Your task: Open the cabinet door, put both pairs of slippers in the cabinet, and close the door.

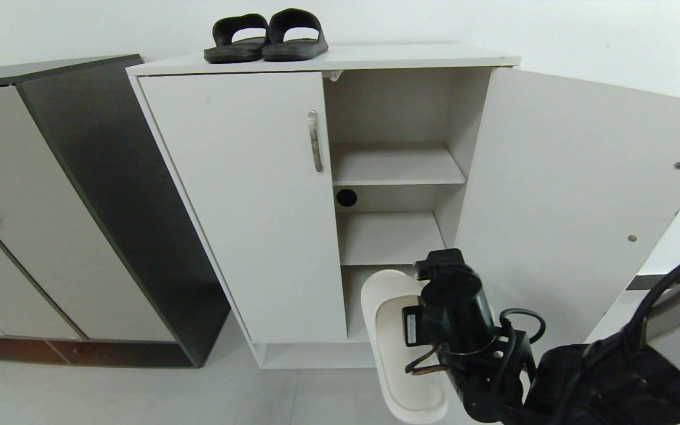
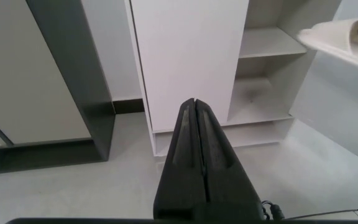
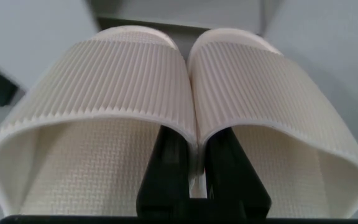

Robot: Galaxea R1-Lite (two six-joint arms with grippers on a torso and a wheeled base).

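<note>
The white cabinet point(image 1: 340, 59) stands with its right door point(image 1: 570, 195) swung open and its left door point(image 1: 245, 195) closed. A pair of black slippers point(image 1: 266, 38) lies on its top. My right gripper point(image 1: 441, 265) is shut on a pair of white slippers point(image 1: 399, 348), held low in front of the open compartment. In the right wrist view the gripper point(image 3: 194, 168) pinches the touching inner edges of the white slippers point(image 3: 129, 106). My left gripper point(image 2: 194, 109) is shut on nothing, low and facing the cabinet point(image 2: 188, 56); the white slippers point(image 2: 344, 34) show beside it.
Inside the open half are two bare shelves point(image 1: 396, 165) and a bottom space. A dark-sided cabinet point(image 1: 110, 195) stands close on the left. The open door bounds the right side. Grey floor point(image 1: 139, 395) lies in front.
</note>
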